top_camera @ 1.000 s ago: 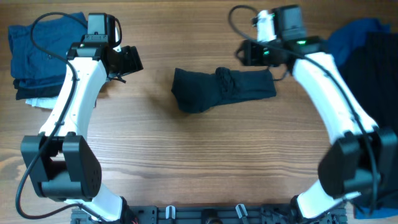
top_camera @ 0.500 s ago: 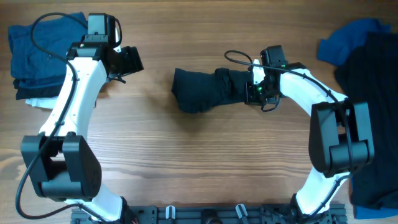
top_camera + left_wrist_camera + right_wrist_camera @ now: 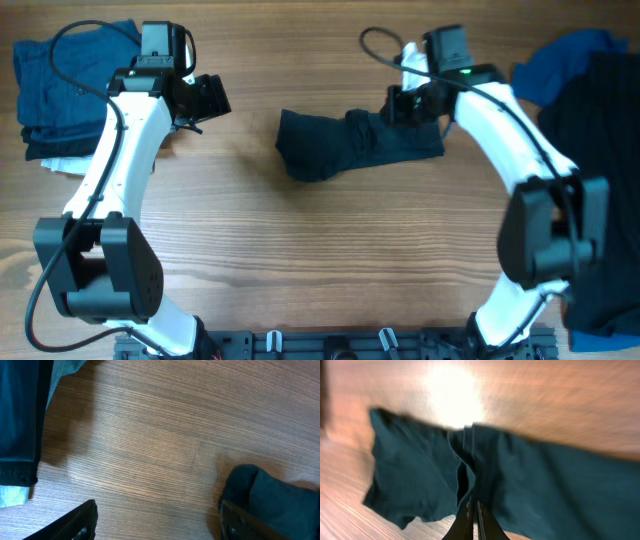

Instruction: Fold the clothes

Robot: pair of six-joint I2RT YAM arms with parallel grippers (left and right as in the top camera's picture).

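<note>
The very dark navy shirt point(image 3: 345, 143) lies bunched on the wooden table near the middle; in the right wrist view it point(image 3: 420, 470) looks teal and blurred. My right gripper point(image 3: 398, 106) is over the shirt's right part, and its fingers point(image 3: 472, 512) are pressed together with nothing between them. My left gripper point(image 3: 207, 99) is open and empty, well to the left of the shirt. In the left wrist view point(image 3: 157, 525) its fingers are spread wide, with a corner of the shirt point(image 3: 280, 497) by the right finger.
A stack of folded blue clothes point(image 3: 60, 95) lies at the far left, its edge showing in the left wrist view point(image 3: 20, 420). A heap of blue and black garments point(image 3: 590, 90) lies at the right edge. The table is bare wood point(image 3: 330, 250).
My right gripper came down onto the shirt's right part, closed, and has now risen and moved slightly back. The left arm has not moved.
</note>
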